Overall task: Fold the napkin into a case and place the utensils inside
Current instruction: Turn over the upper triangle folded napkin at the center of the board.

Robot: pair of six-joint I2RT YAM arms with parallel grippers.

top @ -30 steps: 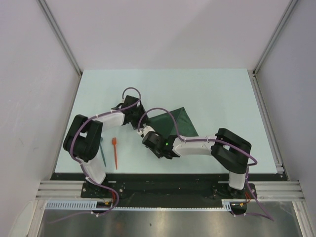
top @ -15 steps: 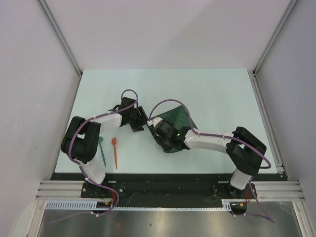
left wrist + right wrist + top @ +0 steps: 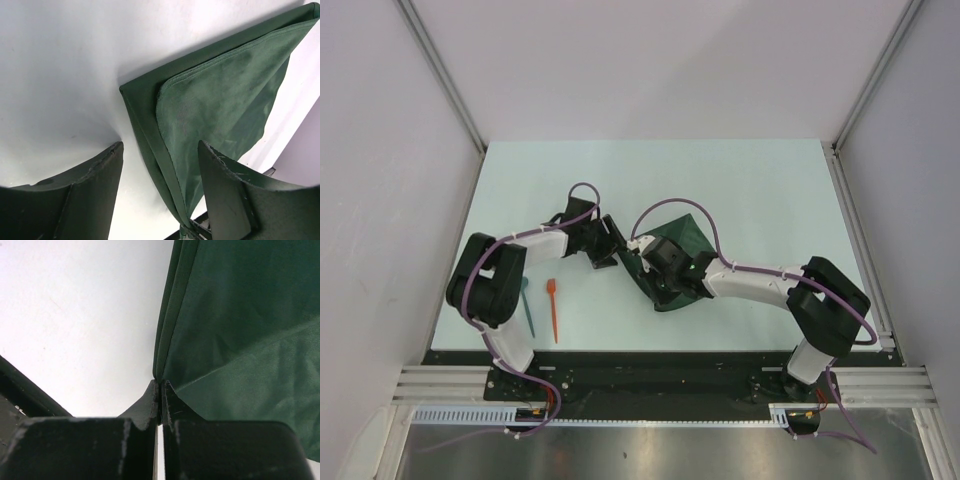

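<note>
The right fingers point(image 3: 160, 390) are clenched on the folded edge of the napkin point(image 3: 682, 236), whose layers spread away beyond their tips. The left fingers point(image 3: 610, 246) stand released and wide apart – the napkin's edge runs between them, pinched by neither. Well to the left of those fingers, the orange utensil point(image 3: 553, 310) and teal utensil point(image 3: 527, 305) lie on the desk point(image 3: 760, 190) side by side.

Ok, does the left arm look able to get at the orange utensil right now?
Probably yes. The orange utensil lies uncovered near that arm's base, and the left gripper stands open and empty at the edge of the napkin; it would only need to draw back.
</note>
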